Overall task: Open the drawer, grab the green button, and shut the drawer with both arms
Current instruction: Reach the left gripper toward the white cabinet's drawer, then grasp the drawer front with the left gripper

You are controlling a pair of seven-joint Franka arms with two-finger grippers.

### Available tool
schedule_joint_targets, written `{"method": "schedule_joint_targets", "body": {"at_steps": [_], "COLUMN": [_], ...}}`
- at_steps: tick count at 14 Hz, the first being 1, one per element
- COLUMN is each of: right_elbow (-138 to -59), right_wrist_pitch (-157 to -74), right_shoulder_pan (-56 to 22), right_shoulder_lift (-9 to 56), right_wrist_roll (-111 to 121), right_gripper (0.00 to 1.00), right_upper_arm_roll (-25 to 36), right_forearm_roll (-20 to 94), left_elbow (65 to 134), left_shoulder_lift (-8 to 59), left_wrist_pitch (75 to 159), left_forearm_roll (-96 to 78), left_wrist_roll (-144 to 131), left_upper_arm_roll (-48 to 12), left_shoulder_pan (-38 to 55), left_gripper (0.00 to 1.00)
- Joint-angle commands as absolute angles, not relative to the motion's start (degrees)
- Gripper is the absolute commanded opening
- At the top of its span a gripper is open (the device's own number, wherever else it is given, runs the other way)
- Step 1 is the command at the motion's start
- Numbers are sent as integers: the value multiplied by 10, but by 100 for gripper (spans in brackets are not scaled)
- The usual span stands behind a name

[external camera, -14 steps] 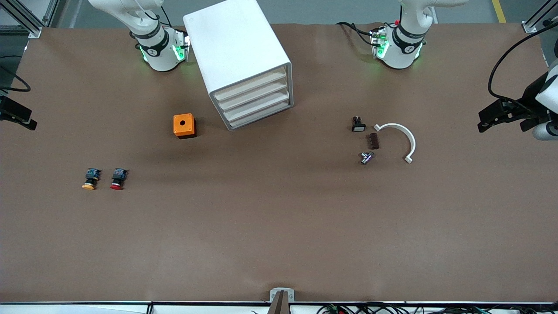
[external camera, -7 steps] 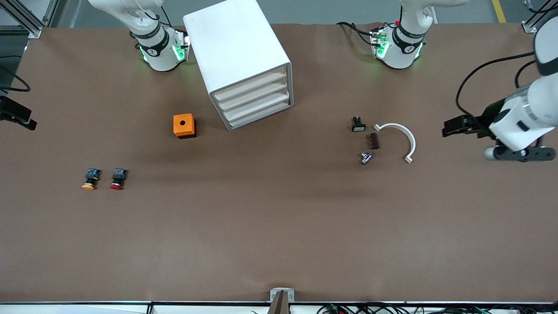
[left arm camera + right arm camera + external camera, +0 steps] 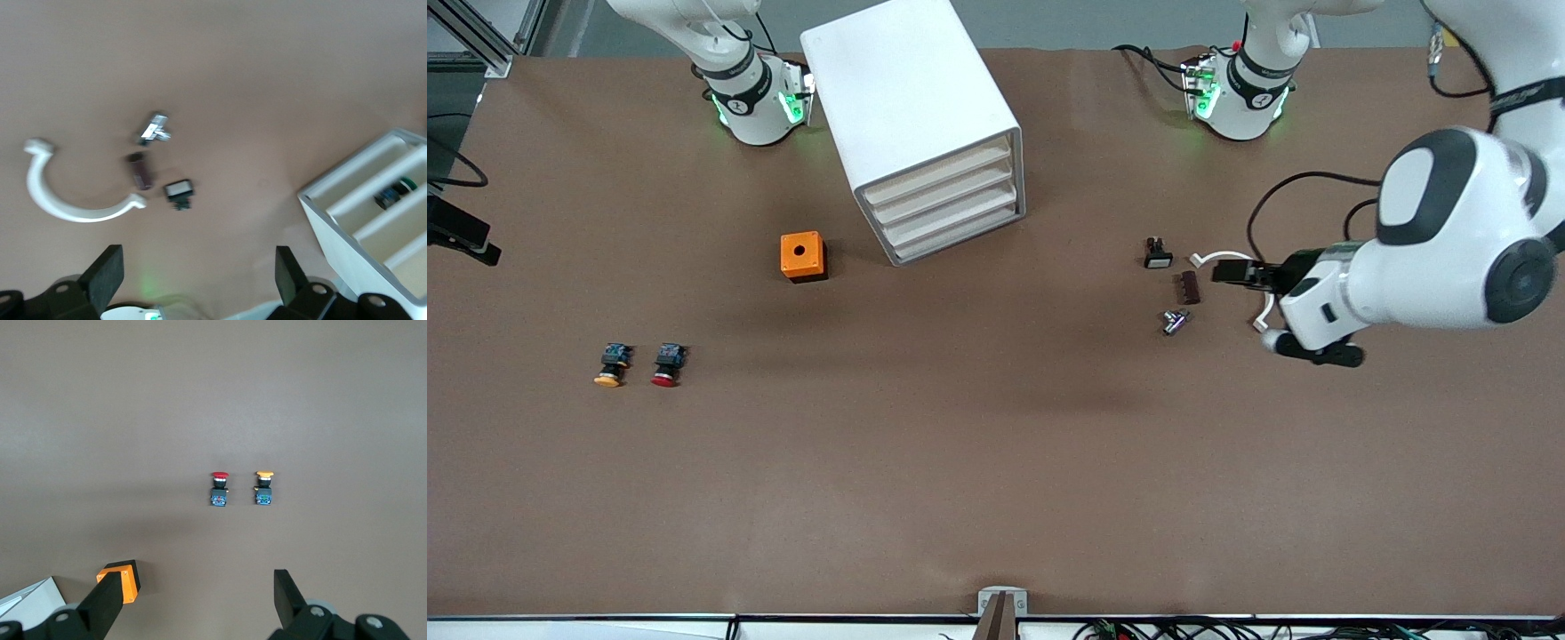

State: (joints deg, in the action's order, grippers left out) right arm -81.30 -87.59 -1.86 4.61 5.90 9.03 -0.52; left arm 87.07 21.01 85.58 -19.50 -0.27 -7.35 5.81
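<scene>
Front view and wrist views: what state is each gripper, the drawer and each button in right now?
Left gripper: fingers open, empty, over the white arc.
Right gripper: fingers open, empty.
Drawer: none to be seen; the cabinet's front is open shelves.
Green button: lying inside the cabinet.
Yellow-capped button: on its side on the table.
Red-capped button: on its side beside it.

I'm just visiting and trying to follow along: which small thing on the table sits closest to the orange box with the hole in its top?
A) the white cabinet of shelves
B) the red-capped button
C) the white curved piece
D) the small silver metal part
B: of the small things, the red-capped button lies closest to the orange box, while the silver part and the curved piece lie well away from it.
</scene>
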Motion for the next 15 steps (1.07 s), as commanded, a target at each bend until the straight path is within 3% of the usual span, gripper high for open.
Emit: {"method": "schedule_joint_targets", "body": {"at_steps": [1, 7, 15], "right_elbow": [-797, -798, -797], "right_wrist_pitch": [-867, -867, -874], "right_shoulder_pan": [-16, -29, -69], "right_shoulder_lift": [53, 54, 80], "right_wrist_roll": [60, 59, 55], "right_gripper": [100, 100, 100], "right_upper_arm_roll": [90, 89, 89], "right_forearm_roll": [2, 2, -2], "left_elbow": [866, 874, 921], "left_shoulder_lift": [249, 324, 416], "left_wrist_pitch": [854, 868, 914], "left_forearm_roll": [-241, -288, -491], "left_wrist_roll": [24, 53, 218], "left_upper_arm_roll": [-105, -179, -184], "left_shoulder_pan": [56, 55, 60], "left_gripper": [100, 100, 100]}}
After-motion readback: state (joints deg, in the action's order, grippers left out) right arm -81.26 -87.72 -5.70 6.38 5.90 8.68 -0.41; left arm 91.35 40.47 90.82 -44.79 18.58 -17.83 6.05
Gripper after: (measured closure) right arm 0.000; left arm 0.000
